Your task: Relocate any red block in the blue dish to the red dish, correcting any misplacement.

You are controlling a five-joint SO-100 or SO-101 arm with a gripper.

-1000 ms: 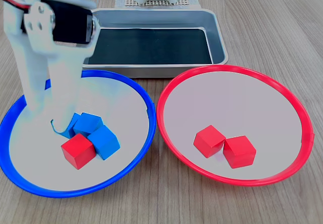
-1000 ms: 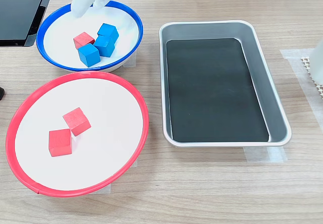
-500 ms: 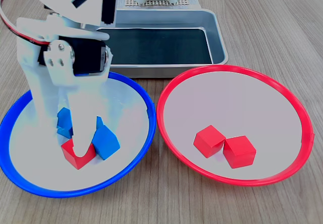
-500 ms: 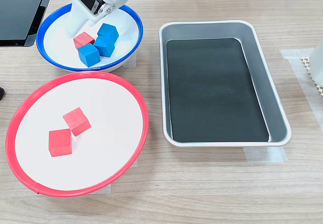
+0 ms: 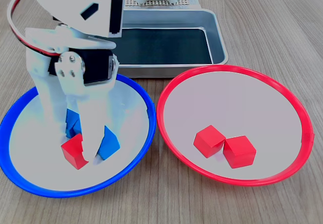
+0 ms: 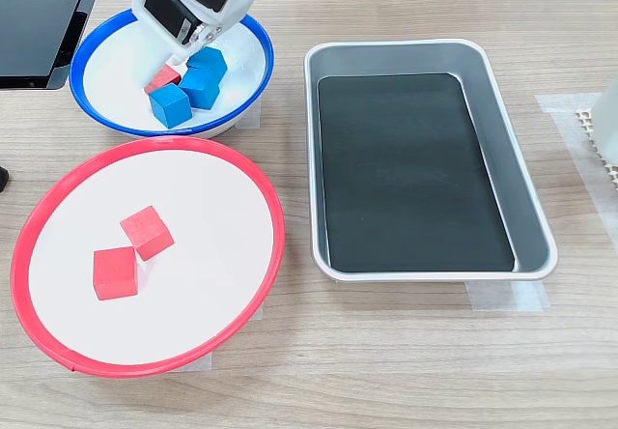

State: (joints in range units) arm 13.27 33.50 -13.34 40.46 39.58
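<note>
My white gripper (image 5: 81, 151) stood low inside the large round blue-rimmed dish (image 5: 132, 169), its pale grey floor bare toward the first exterior view's left. One white finger (image 5: 92, 144) came down between the small bright red cube (image 5: 73, 151) and a blue cube (image 5: 108, 143), touching or nearly touching the red cube's side. I could not tell from either exterior view whether the jaws were spread or closed on the cube, since the gripper body hid the other finger. The red cube rested on the dish floor near the front of the blue-rimmed dish in the first exterior view. A second blue cube (image 5: 72, 123) showed partly behind the gripper.

In the second exterior view the gripper (image 6: 166, 62) covered a small part of the red cube (image 6: 162, 79), with three blue cubes (image 6: 183, 96) just beside it in the blue-rimmed dish (image 6: 253, 86).

The large round red-rimmed dish (image 5: 303, 118) lay just beside the blue-rimmed one and held two further red cubes (image 5: 224, 147), touching each other. The rectangular metal tray with a dark floor (image 5: 216, 30) sat behind both dishes on the wooden table (image 5: 272, 22).
</note>
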